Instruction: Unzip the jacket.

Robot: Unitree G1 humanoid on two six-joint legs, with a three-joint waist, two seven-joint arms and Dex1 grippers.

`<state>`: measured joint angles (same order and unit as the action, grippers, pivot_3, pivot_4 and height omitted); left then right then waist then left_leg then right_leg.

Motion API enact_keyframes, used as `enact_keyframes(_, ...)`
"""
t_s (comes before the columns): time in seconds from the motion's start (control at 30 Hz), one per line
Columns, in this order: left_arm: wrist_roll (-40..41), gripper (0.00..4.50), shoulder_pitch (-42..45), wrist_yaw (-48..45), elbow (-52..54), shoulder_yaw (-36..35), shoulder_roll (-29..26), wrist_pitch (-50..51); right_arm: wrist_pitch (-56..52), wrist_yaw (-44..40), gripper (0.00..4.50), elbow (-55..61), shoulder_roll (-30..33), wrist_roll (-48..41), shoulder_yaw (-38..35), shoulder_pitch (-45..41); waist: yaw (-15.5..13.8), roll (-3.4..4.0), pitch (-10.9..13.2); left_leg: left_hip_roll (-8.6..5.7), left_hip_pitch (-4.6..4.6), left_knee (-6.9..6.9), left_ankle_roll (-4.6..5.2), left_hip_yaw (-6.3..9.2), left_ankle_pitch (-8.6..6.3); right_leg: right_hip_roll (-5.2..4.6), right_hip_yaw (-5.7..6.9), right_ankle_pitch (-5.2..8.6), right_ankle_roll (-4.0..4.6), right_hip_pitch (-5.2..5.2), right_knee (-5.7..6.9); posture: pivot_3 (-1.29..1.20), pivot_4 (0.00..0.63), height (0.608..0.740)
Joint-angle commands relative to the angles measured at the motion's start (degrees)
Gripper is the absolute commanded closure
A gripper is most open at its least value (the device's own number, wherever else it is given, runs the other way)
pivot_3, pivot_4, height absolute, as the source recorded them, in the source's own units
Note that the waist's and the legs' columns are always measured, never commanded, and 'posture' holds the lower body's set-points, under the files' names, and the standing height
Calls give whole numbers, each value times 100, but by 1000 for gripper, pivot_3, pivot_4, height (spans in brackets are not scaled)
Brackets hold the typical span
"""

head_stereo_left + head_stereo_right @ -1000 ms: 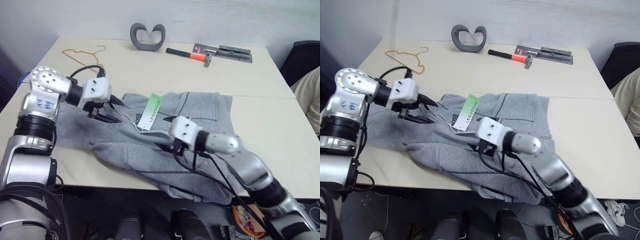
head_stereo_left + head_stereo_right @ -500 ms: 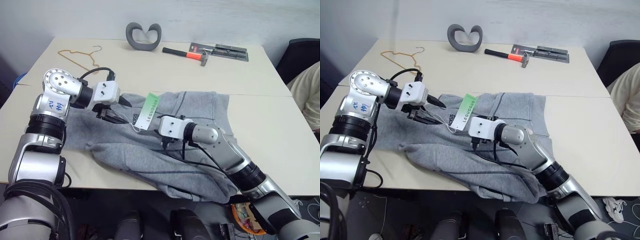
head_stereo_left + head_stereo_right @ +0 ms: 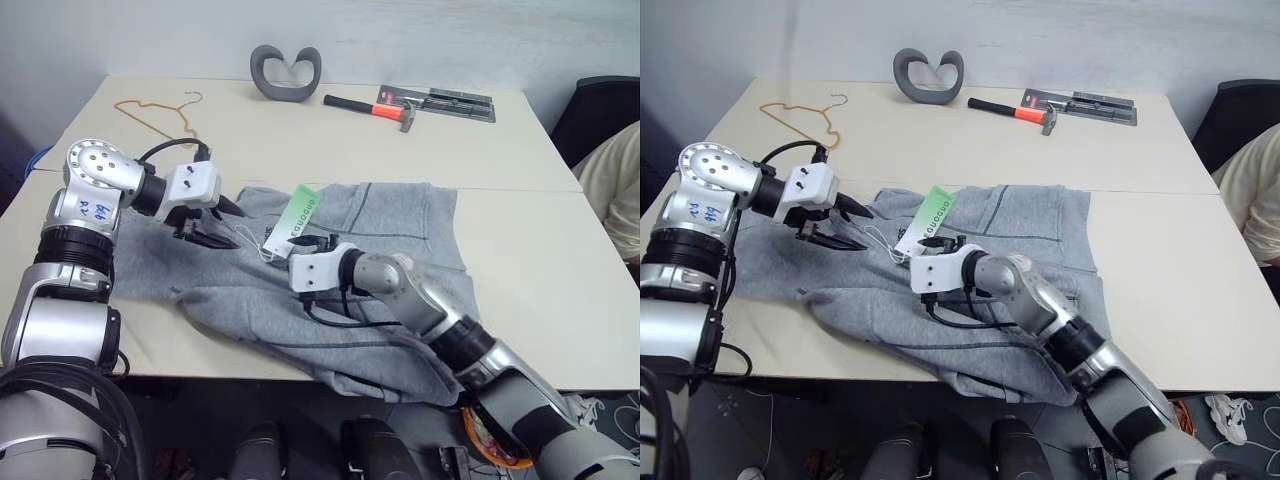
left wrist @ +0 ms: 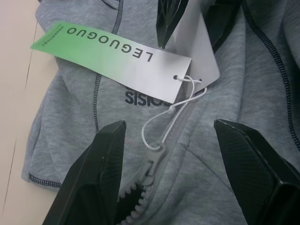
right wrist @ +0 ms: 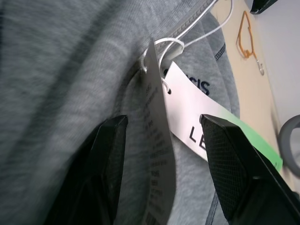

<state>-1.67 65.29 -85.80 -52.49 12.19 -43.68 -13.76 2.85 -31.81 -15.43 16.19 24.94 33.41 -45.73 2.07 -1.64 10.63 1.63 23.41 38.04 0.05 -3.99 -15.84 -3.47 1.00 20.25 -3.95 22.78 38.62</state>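
1. Grey fleece is your target: the jacket point(image 3: 340, 290) lies flat on the table point(image 3: 530, 240), its zip pull point(image 4: 151, 161) near the collar.
2. Your left gripper point(image 4: 164, 140) is spread, straddling the pull; close on the pull, not the string.
3. Your right gripper point(image 5: 161, 136) stands parted around the paper tags point(image 5: 187, 117), pinching nothing; clear them aside.
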Motion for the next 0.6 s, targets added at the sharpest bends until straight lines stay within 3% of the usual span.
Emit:
enact_keyframes(0.03, -61, 1349, 167, 37, -41, -96, -37, -112, 376, 397, 1938, -574, -246, 270, 23, -302, -1, 0, 0, 0, 0, 0, 0, 0, 0, 0, 1, 0, 0, 0, 0, 0, 150, 740)
enact_keyframes(0.27, -193, 1349, 210, 224, -225, -99, 12, -273, 975, 792, 1938, -1318, -383, 764, 125, -600, 24, 0, 0, 1, 0, 0, -2, -1, 1, -1, 2, 0, 0, 1, 3, 0, 150, 740)
enact_keyframes(0.47, -201, 1349, 145, 298, -252, -138, -21, -419, 674, 19, 1938, 47, 16, 433, -193, -28, 32, 0, 0, 2, 0, -2, -3, 0, 1, -2, 3, 0, 0, 1, 3, 0, 150, 740)
enact_keyframes(0.6, -218, 1349, 80, 331, -257, -145, -24, -505, 176, -373, 1076, 837, 36, 208, -396, 391, 29, 0, 0, 1, 0, -2, -3, 0, 0, -3, 3, 0, 0, 1, 2, 0, 150, 740)
